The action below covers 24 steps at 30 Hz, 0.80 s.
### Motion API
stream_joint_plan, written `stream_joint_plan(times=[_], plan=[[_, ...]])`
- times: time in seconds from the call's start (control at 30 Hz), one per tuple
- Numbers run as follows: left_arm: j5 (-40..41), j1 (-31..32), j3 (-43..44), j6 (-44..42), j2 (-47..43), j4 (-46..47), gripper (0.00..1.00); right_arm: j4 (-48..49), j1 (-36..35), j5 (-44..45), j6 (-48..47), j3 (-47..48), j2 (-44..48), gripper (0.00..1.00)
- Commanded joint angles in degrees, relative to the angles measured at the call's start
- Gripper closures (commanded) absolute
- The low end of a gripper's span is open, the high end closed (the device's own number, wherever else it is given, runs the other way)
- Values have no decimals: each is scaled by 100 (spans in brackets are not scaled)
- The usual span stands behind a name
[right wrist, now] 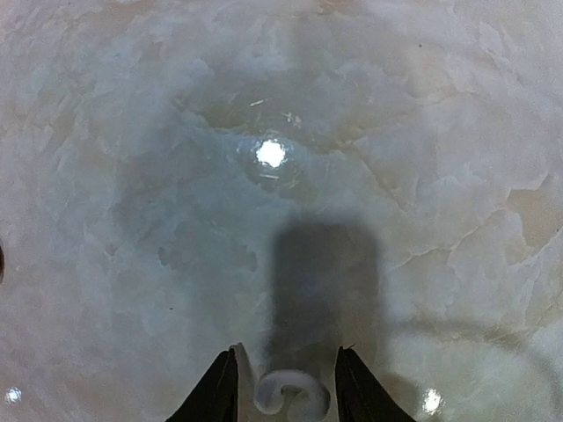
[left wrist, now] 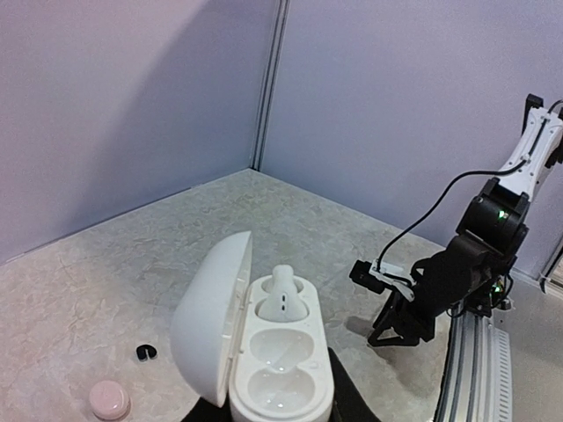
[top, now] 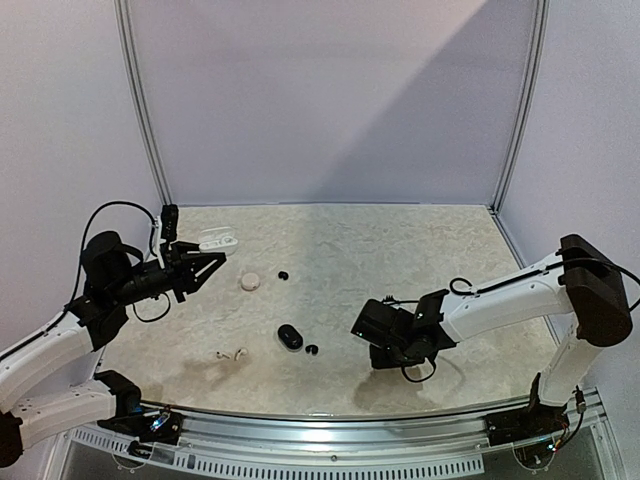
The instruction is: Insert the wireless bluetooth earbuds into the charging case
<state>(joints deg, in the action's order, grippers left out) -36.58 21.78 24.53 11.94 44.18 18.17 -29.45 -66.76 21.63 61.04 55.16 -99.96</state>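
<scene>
- Left gripper (left wrist: 280, 411): pressed shut on the near end of the white case (left wrist: 281, 369) and holding it above the table's (top: 400, 250) left side.
- White case: open, with the lid standing up along its left edge in the wrist view. Its long axis runs away from the left wrist toward the right arm. A white bud (left wrist: 281, 294) sits in the far well, tip pointing up.
- Two white buds (top: 218, 355) (top: 240, 353) lie close together near the front edge.
- Pale round case (top: 250, 283): on the table just right of the left gripper, with a black bud (top: 283, 274) beside it.
- Black case (top: 290, 337): closed and set aslant at mid-table. Another black bud (top: 312, 350) lies just to its right.
- Right gripper (right wrist: 287, 356): low over bare table, right of the black case. Its fingers are slightly apart with a curled white bud (right wrist: 290, 394) between them. They do not pinch it.
</scene>
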Motion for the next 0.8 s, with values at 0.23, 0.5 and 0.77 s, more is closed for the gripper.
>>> stream_joint_plan(times=[0.23, 0.5, 0.77], plan=[[44, 79, -68, -170, 12, 99, 100, -674, 177, -800, -730, 333, 613, 35], [37, 80, -87, -212, 3, 116, 100, -1857, 1783, -3076, -3770, 1365, 1318, 51], [-84, 78, 9, -224, -76, -89, 100, -2633, 2345, -3749, -7092, 2059, -43, 63]])
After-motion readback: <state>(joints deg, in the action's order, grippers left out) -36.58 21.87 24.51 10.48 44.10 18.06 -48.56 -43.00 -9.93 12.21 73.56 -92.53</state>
